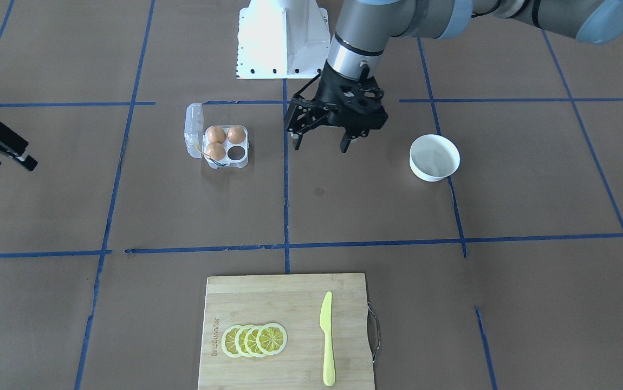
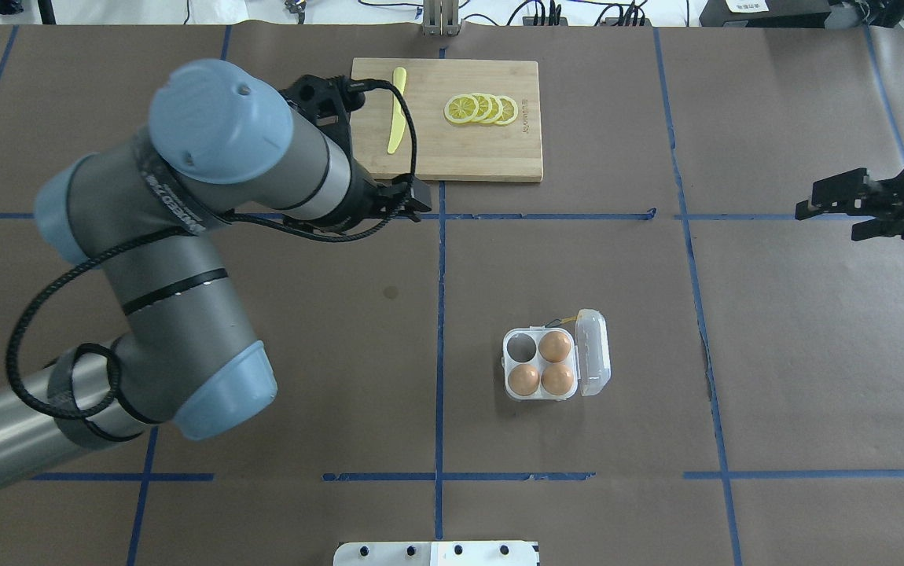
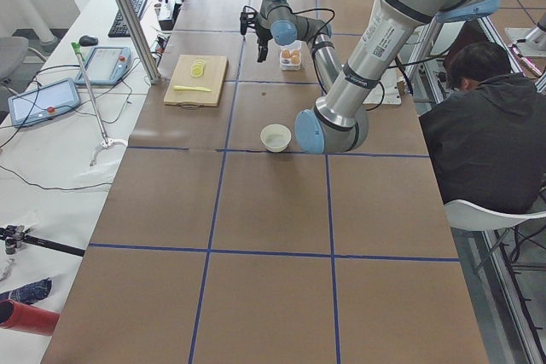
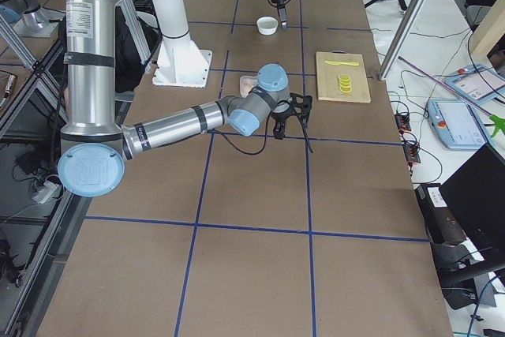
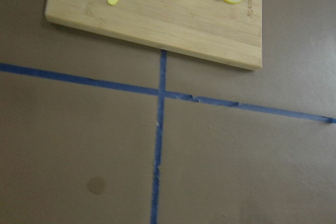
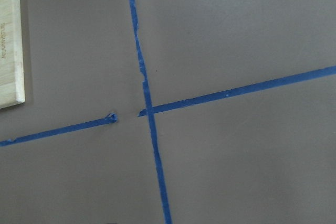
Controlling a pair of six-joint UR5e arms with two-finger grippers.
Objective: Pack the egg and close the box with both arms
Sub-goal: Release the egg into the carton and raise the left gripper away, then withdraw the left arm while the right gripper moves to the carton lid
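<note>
The clear four-cell box (image 1: 237, 161) (image 2: 508, 363) lies open, its lid (image 1: 194, 130) (image 2: 593, 351) folded out flat beside it. Three orange-brown eggs (image 1: 216, 134) (image 2: 555, 346) sit in three cells, and the fourth cell (image 1: 234, 153) (image 2: 521, 343) is empty. My left gripper (image 1: 319, 143) hangs open and empty above the table between the box and the white bowl (image 1: 434, 157). My right gripper (image 1: 11, 162) (image 2: 825, 212) is open and empty, well off to the side of the box above the table. Both wrist views show the brown table, blue tape and part of the cutting board.
A bamboo cutting board (image 1: 268, 303) (image 2: 460, 149) holds lemon slices (image 1: 254, 340) and a yellow knife (image 1: 326, 338). The white bowl looks empty. The white pedestal (image 1: 283, 40) stands behind the box. Blue tape lines grid the brown table. A seated person (image 3: 482, 134) is beside the table.
</note>
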